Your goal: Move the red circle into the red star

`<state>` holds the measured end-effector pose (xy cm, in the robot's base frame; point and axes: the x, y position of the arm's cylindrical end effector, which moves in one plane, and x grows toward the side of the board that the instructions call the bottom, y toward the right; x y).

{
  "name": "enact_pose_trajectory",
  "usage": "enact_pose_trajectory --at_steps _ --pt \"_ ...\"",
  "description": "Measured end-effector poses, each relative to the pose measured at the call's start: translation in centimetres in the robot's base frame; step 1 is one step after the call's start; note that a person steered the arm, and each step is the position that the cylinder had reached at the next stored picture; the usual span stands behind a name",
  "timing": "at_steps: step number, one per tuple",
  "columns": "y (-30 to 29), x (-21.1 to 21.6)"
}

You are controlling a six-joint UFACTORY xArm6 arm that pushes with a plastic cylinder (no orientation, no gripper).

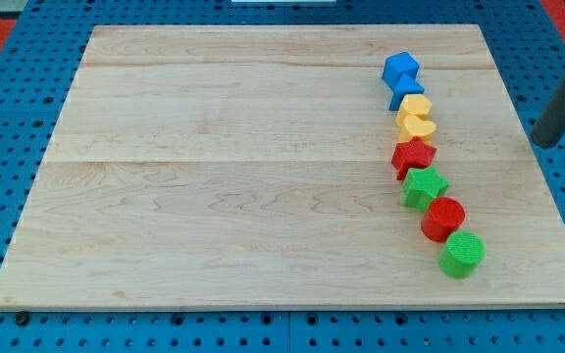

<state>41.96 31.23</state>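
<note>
Red circle [443, 218] is sitting near the board's right edge, low in the block chain, touching the green star [425, 185] above and the green circle [461, 254] below. Red star [413, 156] is sitting above the green star. My tip [545, 140] is hovering off the right edge, touching nothing.

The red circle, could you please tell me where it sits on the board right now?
The red circle sits at the view's lower right, second from the bottom of the block chain, between the green star above and the green circle below.
</note>
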Motion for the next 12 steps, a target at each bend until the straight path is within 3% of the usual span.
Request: enact_pose_trajectory --at_steps 1,3,5,6,7,8,9,12 --pt "0.2 -3.4" --pt "-12.6 -11.9" --pt "-19.0 -13.9" --pt "-23.6 -14.4" --pt "-24.6 -14.1" --pt "-25.5 -10.5" --pt "-32.5 -10.6" --pt "-32.2 -8.3"
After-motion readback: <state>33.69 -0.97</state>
